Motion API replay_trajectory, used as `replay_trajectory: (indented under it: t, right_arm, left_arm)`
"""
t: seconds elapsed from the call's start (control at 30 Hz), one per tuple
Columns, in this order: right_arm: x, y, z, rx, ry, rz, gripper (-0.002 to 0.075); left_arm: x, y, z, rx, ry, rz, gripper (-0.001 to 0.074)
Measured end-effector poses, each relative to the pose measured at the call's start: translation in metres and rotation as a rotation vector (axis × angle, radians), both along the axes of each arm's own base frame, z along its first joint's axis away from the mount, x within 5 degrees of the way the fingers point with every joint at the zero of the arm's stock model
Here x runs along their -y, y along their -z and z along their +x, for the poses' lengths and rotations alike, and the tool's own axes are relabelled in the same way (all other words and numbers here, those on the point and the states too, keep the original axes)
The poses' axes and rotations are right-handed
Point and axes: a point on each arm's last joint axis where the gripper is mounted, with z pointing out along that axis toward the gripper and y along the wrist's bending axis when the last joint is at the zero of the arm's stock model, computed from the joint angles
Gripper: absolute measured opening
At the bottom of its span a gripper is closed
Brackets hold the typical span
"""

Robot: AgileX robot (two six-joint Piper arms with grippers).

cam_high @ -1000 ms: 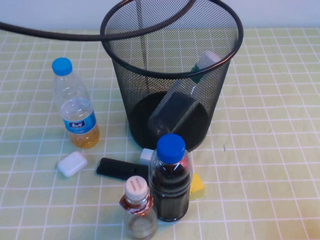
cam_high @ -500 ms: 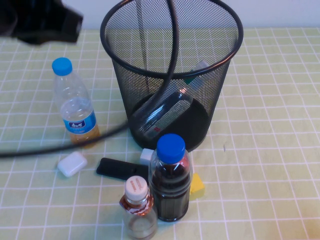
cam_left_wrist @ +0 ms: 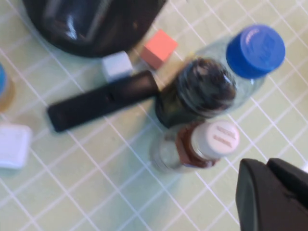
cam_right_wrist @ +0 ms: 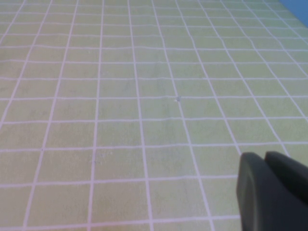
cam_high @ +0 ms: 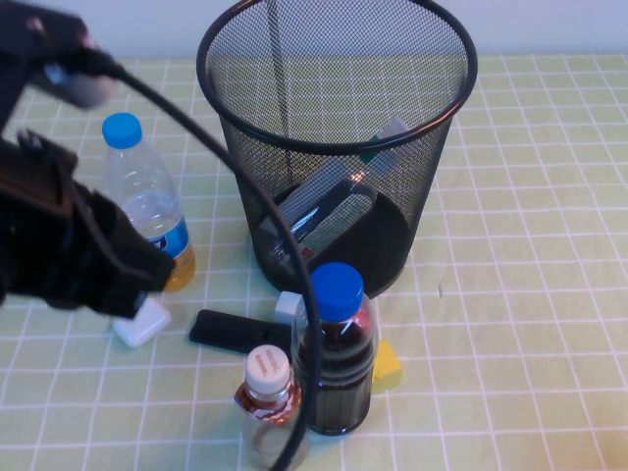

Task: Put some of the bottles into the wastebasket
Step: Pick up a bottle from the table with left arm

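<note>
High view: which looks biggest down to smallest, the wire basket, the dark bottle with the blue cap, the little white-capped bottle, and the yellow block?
1. Wire basket
2. Dark bottle
3. Little white-capped bottle
4. Yellow block, partly hidden behind the dark bottle

Both bottles stand nearer the camera, so they look somewhat enlarged. The left end effector is to the left of them; the right end effector is over bare table.

green white-gridded tablecloth (cam_high: 530, 294) below a pale wall (cam_high: 549, 25)

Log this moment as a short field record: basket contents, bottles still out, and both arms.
wastebasket: upright, far centre of the table
in basket: one clear bottle lying tilted on the bottom
still out: small white-capped bottle, upright at the near edge beside the dark-liquid bottle
left gripper: above the table's left side, left of the two near bottles, nothing held
right gripper: over bare tablecloth, away from the bottles
</note>
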Motion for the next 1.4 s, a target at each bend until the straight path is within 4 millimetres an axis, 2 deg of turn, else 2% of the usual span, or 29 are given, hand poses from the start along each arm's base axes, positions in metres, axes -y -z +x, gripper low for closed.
replay_trajectory:
  t: [0.13,0.33,0.43,0.67,0.77,0.97,1.07,1.27,1.4]
  right_arm:
    - [0.000,0.000,0.000,0.000,0.000,0.000,-0.0008]
    - [0.000,0.000,0.000,0.000,0.000,0.000,-0.0008]
    - [0.000,0.000,0.000,0.000,0.000,0.000,-0.0008]
    - [0.000,0.000,0.000,0.000,0.000,0.000,-0.0008]
    - [0.000,0.000,0.000,0.000,0.000,0.000,-0.0008]
    - [0.000,0.000,0.000,0.000,0.000,0.000,-0.0008]
    - [0.000,0.000,0.000,0.000,0.000,0.000,-0.0008]
    - [0.000,0.000,0.000,0.000,0.000,0.000,-0.0008]
    - [0.000,0.000,0.000,0.000,0.000,0.000,-0.0008]
  left_arm:
    - [0.004,0.014,-0.002,-0.052,0.047,-0.014,-0.0003]
    - [0.008,0.021,-0.004,-0.043,0.124,-0.012,-0.0003]
    - [0.012,0.025,-0.007,-0.018,0.164,0.048,-0.0003]
    - [0.046,0.040,-0.020,0.018,0.349,0.216,-0.0003]
    - [0.051,0.045,-0.020,0.050,0.335,0.300,-0.0003]
    - [0.047,0.045,-0.015,0.091,0.263,0.364,0.0008]
    - [0.050,0.046,-0.016,0.068,0.271,0.346,0.0083]
    - [0.061,0.059,-0.008,-0.011,0.223,0.348,0.0397]
    - [0.073,0.074,0.002,-0.071,0.192,0.378,0.0472]
